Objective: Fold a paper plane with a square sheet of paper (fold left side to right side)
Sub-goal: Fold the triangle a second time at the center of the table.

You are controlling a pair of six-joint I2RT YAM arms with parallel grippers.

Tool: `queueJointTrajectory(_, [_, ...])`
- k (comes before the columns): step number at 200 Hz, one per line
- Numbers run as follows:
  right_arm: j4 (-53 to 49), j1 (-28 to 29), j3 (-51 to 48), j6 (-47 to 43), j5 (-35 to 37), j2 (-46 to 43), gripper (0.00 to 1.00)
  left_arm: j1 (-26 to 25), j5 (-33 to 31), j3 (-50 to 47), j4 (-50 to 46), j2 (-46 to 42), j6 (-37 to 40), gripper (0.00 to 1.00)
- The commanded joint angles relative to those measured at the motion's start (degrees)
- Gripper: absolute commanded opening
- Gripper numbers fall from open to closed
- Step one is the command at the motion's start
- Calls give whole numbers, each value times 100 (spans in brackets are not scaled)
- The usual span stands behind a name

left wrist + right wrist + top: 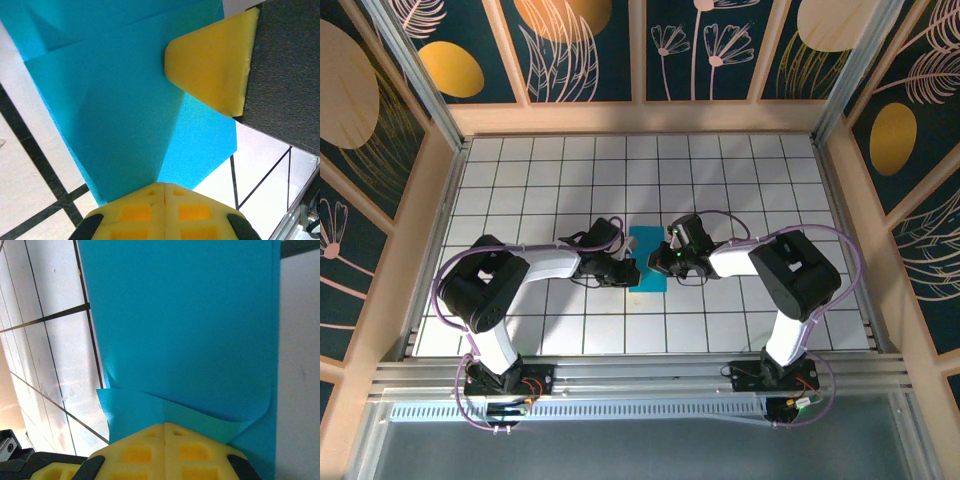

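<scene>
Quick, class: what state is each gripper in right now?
Left gripper: shut, tips against the creased cyan-blue paper sheet.
Right gripper: shut, at the same sheet.

The cyan paper sheet [648, 262] isn't a square anymore. It's folded into a narrow strip, lying pretty much dead centre on the white tiled table [520, 190], with its long side running roughly 12 to 6 o'clock. In the left wrist view it [115, 115] shows overlapping layers and a slanted crease. In the right wrist view a flap [200, 415] curls up at 6 o'clock.
</scene>
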Motion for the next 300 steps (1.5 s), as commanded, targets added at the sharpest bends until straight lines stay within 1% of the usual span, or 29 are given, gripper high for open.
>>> queueJointTrajectory(1, [-731,84,-77,-148,273,325,0,-23,178,-106,-113,-129,49,0])
queueJointTrajectory(37, [-749,79,-73,-146,278,318,0,-40,143,-159,-130,-127,58,0])
queueJointTrajectory(137, [-780,84,-65,-153,282,333,0,-38,-198,-195,-228,-198,59,0])
queueJointTrajectory(245, [-797,84,-49,-167,282,334,0,-37,-104,-283,-124,-77,54,0])
queueJointTrajectory(300, [-750,84,169,-267,136,156,0,-38,-258,-426,-96,-6,45,0])
